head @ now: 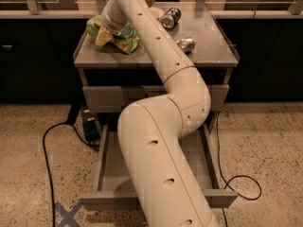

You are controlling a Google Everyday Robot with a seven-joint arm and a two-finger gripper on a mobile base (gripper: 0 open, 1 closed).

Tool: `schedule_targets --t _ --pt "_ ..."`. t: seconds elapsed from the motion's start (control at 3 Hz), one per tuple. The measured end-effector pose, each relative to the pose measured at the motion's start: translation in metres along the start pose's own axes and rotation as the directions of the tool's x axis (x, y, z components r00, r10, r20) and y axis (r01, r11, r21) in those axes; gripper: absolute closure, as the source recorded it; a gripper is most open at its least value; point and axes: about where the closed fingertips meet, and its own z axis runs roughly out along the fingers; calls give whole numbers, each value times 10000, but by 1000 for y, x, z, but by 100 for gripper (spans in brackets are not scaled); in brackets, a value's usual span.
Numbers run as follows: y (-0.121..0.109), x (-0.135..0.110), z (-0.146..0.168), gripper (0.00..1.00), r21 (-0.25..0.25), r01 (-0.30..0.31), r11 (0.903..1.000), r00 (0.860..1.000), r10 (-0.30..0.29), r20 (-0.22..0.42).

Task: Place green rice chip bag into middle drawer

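The green rice chip bag [124, 39] lies crinkled at the back left of the grey cabinet top [208, 56]. My gripper [105, 32] is down on the left part of the bag, and my white arm reaches up to it from the bottom of the view. Below, the wide shallow grey middle drawer [109, 171] stands pulled out. My arm covers most of its inside and the middle of its front, so its handle is hidden.
Two silver-blue drink cans lie on the cabinet top, one at the back [170, 18] and one at mid right [185, 44]. A closed grey drawer front [102, 98] sits above the open drawer. Black cables [47, 160], a dark box [90, 129] and a blue tape cross [66, 214] are on the floor.
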Motion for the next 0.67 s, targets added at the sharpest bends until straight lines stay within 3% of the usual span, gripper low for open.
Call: schedule_targets --t 0.33,0.67 --pt "0 0 0 65 0 0 10000 10000 0 0" --pt "-1 -5 -23 88 -75 266 9996 9995 -265 142"
